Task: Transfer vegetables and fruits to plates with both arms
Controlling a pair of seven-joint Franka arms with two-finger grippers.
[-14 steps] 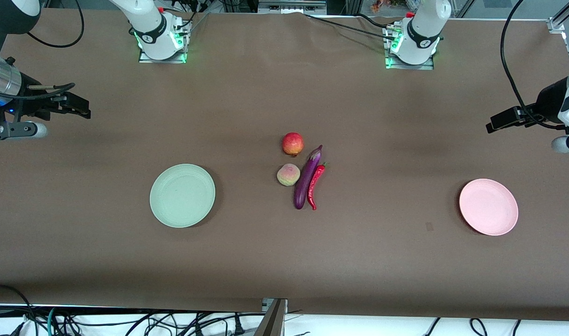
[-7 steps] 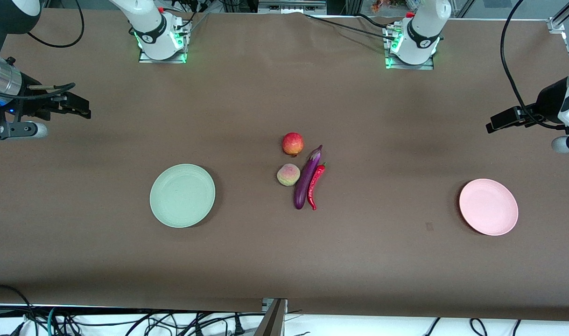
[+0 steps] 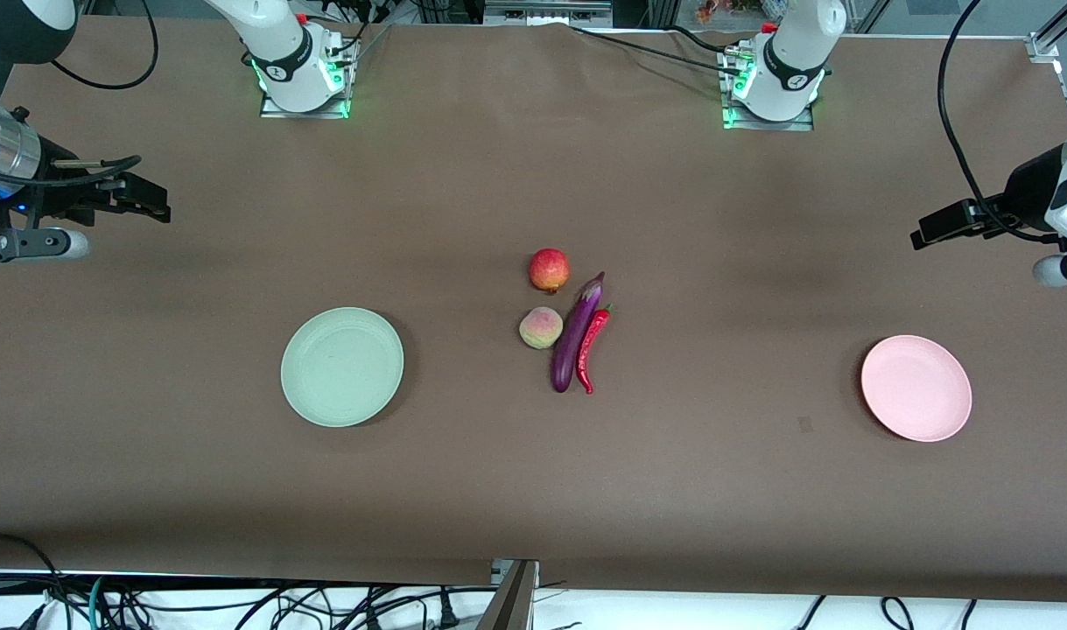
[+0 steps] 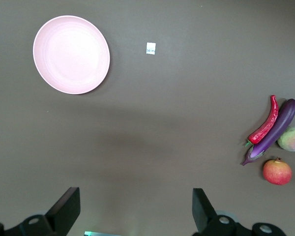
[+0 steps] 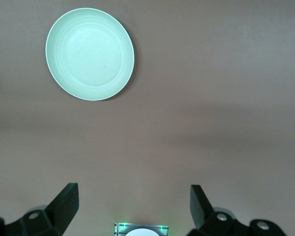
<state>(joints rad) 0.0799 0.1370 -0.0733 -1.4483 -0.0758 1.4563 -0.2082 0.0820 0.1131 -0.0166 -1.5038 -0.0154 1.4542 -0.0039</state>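
So all the food sits in one little cluster mid-table, and I'll use the long glossy purple eggplant [image 3: 576, 335] as the reference point for everything. It lies on the brown tablecloth [image 3: 533, 490], stem cap pointing toward the robots' bases. The thin curved red chili pepper [image 3: 592, 349] lies right alongside it on the side toward the left arm's end, touching or as good as touching. On the eggplant's side toward the right arm's end is the small round pale yellow-green and pink peach-like fruit [image 3: 541, 328], just beside its middle. The small round red fruit with a yellowish blush [image 3: 549, 269] sits near the eggplant's stem end, a bit farther from the front camera than the peach one. The round matte mint green plate [image 3: 342, 367] is well apart from the eggplant toward the right arm's end, and the round matte pale pink plate [image 3: 916, 388] is well apart toward the left arm's end; both have nothing on them. The left gripper [image 4: 135, 209] hangs up over bare cloth out at its own end, jaws spread wide with nothing between them. The right gripper [image 5: 132, 206] does the same at its end, fingers released and wide.
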